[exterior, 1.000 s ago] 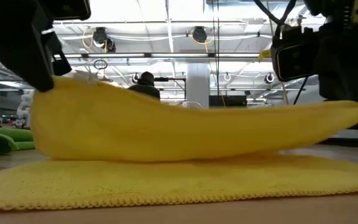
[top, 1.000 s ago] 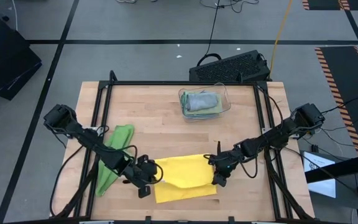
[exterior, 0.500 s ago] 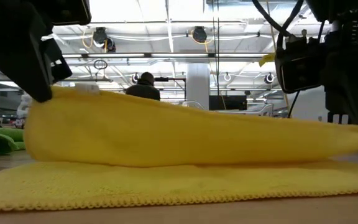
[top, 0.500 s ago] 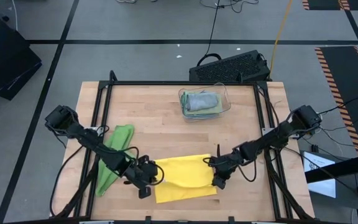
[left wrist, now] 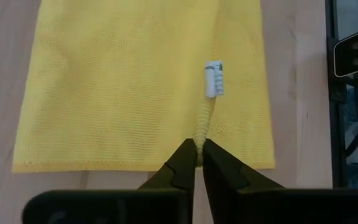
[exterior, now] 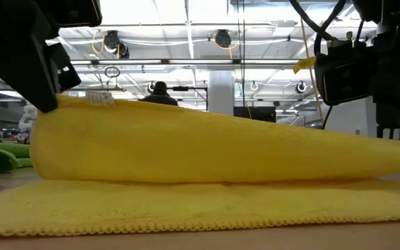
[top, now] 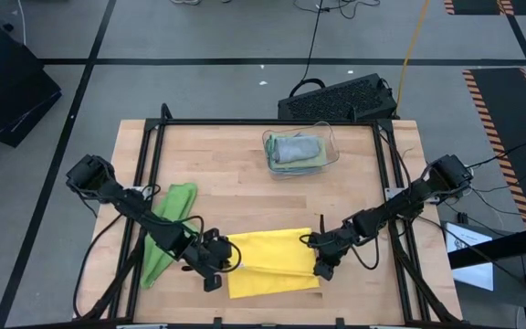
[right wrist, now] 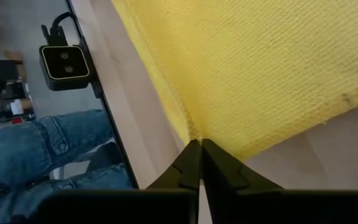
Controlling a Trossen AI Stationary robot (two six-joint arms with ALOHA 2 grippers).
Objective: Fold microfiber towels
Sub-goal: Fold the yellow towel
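The left tool [left wrist: 199,160] is clenched on one corner of the yellow towel [top: 272,262], pinching the hem just beside the small white label [left wrist: 214,78]. The right tool [right wrist: 199,157] grasps the opposite corner of the same edge, its fingers pressed together on the fabric. Between the two tools, the lifted edge sags over the lower layer, which lies flat on the wooden surface [top: 236,196] near its front edge. A bright green towel [top: 167,228] lies bunched under the left arm. At the rear, a clear bin [top: 299,151] holds a grey towel [top: 295,147].
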